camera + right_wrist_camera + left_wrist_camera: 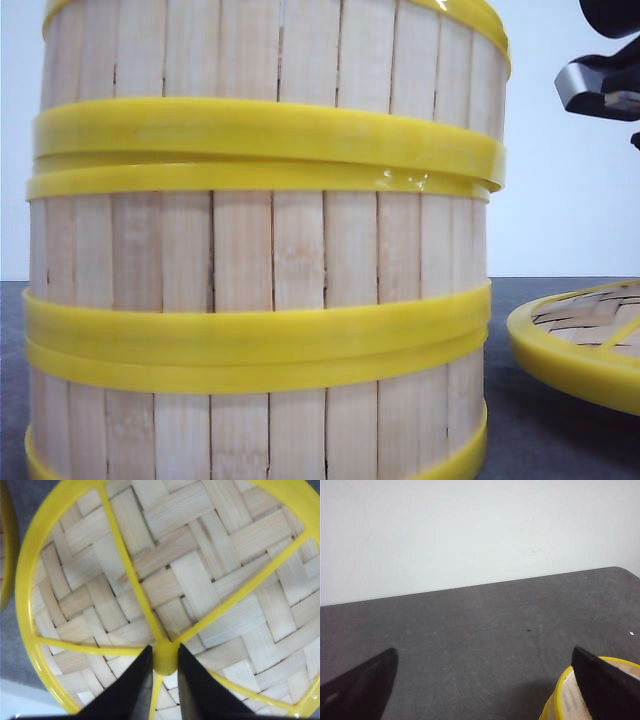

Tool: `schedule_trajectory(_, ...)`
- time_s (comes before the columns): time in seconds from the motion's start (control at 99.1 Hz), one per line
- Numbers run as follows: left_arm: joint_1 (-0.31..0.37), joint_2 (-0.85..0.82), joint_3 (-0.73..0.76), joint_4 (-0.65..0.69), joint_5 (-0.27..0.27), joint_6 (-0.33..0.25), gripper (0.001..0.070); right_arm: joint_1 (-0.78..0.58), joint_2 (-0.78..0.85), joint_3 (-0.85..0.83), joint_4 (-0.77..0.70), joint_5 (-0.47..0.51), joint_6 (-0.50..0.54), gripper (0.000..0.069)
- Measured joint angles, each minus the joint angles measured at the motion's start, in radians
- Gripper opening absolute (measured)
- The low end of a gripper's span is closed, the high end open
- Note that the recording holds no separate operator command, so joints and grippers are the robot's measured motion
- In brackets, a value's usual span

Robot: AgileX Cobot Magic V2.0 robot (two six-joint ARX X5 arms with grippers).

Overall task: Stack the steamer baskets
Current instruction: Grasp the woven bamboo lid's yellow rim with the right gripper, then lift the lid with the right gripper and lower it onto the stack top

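My right gripper (pixel 164 662) is clamped on the lid's (pixel 580 345) centre hub, beside the stacked steamer baskets (pixel 265 250); my left gripper (pixel 485 680) spread apart over bare table (pixel 485 625).

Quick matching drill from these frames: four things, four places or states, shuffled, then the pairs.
Things:
1. steamer baskets
2. woven lid
3. left gripper
4. right gripper

Places or states:
A. fingers wide apart over bare table, beside a yellow rim
B. stacked in a tall column, filling the front view
C. to the right of the stack
D. fingers close on either side of the lid's yellow centre hub

Pairs: 1-B, 2-C, 3-A, 4-D
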Motion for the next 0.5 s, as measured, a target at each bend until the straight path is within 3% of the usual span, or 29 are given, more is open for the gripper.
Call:
schedule_trajectory(0.272, 0.000, 0.000, 0.000, 0.000, 0.000, 0.000, 0.0671, -0.013, 0.000, 0.038, -0.034, 0.000, 0.000, 0.0052)
schedule_trajectory(0.504, 0.000, 0.000, 0.000, -0.001, 0.000, 0.000, 0.0671, -0.034, 0.000, 0.320, -0.185, 0.086, -0.003, 0.0052)
